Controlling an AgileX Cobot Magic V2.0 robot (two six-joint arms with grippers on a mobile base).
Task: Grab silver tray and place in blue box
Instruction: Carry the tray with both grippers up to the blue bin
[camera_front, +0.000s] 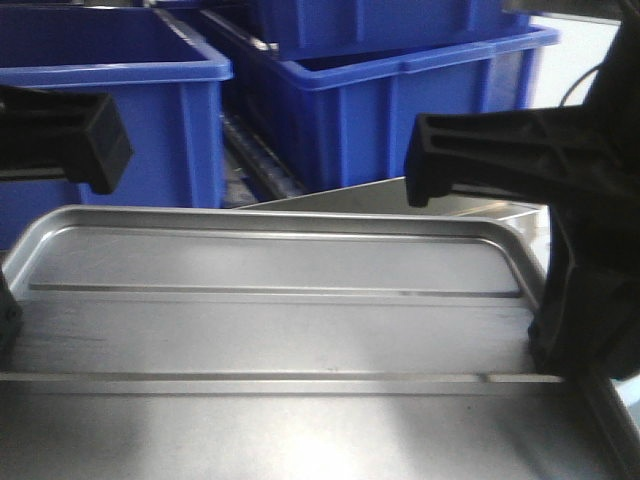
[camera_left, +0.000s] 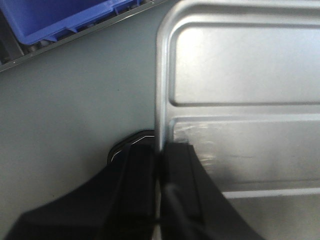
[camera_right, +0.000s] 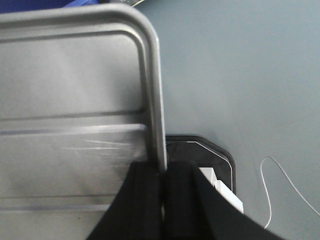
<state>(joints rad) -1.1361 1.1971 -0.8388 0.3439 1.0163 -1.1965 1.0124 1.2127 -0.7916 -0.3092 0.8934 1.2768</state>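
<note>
The silver tray (camera_front: 280, 330) fills the lower front view, held level above the floor, its two long ridges showing. My left gripper (camera_left: 160, 155) is shut on the tray's left rim (camera_left: 161, 90). My right gripper (camera_right: 164, 175) is shut on the tray's right rim (camera_right: 156, 110). In the front view the right arm (camera_front: 560, 200) stands over the tray's right edge and the left arm (camera_front: 60, 140) over its left. A blue box (camera_front: 110, 110) stands beyond the tray at left, another blue box (camera_front: 400, 100) behind it at centre right.
More blue crates are stacked at the back (camera_front: 380, 20). A black plate with a white block (camera_right: 220, 175) lies on the grey floor under the right gripper, with a thin white cable (camera_right: 285, 185) beside it. A blue crate corner (camera_left: 60, 20) shows upper left of the left wrist view.
</note>
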